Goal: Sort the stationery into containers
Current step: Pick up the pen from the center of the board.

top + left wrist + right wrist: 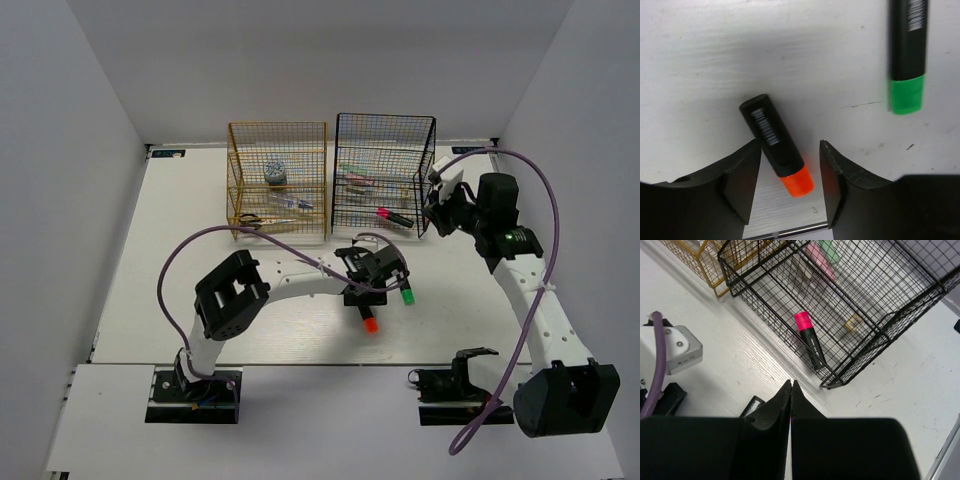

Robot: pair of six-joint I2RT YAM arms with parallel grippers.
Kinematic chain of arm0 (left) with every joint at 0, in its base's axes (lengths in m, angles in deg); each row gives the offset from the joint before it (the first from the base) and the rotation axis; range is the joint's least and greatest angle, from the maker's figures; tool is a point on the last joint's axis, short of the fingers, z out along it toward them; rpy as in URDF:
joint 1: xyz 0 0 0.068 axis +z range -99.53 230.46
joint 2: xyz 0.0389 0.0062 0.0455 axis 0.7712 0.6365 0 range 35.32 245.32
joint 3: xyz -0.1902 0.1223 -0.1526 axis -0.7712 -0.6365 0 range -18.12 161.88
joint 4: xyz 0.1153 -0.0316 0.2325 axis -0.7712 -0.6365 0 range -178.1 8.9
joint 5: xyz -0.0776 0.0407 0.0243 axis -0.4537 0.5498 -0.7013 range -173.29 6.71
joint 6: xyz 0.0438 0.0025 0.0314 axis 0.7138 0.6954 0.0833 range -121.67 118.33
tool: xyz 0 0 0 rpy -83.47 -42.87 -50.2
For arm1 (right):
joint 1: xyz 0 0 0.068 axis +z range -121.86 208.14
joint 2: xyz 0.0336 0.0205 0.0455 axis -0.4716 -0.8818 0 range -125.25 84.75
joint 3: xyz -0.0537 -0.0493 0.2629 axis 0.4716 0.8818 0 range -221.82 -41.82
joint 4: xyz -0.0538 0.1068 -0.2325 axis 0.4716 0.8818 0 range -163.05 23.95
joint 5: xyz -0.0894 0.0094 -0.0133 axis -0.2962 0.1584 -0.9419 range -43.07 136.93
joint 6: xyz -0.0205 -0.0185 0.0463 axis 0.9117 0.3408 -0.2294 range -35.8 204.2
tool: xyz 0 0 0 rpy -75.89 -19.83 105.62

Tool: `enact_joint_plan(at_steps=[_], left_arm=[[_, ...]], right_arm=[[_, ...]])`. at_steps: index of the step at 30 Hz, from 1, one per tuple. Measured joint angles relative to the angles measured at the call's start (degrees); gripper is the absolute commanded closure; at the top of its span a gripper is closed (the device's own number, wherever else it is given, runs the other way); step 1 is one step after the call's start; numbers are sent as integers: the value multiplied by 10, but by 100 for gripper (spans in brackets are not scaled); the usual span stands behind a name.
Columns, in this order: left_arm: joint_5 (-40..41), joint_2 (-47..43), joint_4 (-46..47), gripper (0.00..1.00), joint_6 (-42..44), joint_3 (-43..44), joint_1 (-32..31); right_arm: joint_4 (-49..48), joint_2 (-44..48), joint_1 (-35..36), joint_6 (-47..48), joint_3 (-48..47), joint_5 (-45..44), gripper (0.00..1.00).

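- Gold-yellow rack (277, 180), far left: already holds a bluish tape roll (275, 172) on its upper tier.
- Left gripper (790, 155): fingers spread and holding nothing, low over the table with one on each side of the orange highlighter (776, 144).
- Orange highlighter: lies flat on the table, skewed to the gap, cap end nearest the wrist. Judged light, rigid and smooth-barrelled, so it is likely to roll or swivel as the jaws close. Best hold is across the black barrel at mid-length, not on the tapered cap.
- Green highlighter (907, 55): on the table to the right, well apart, same build.
- Black rack (385, 172): pink highlighter (809, 337) lies on its lower tier.
- Right gripper (791, 390): fingers pressed together, nothing seen between them, just beside the black rack.
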Motion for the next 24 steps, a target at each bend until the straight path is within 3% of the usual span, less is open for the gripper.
enact_joint_plan(at_steps=[9,13,14,16,20,24], left_arm=[[31,1,-47,35,-31,0,-18],[32,9,-56,35,-40,3,-20],[32,14,-60,35,-42,6,-20],[32,28,-62,36,-45,14,-20],[32,48,-69,46,-50,40,-20],[32,52,-75,72,-57,45,-20]], right_arm=[[-13,19,-26,-37,43,-3,100],[-18,29,-34,-57,59,-3,63],[-20,33,-37,-63,63,-2,45],[-20,40,-41,-69,68,-2,38],[-20,52,-47,-78,73,0,38],[-20,60,-56,-91,85,0,38]])
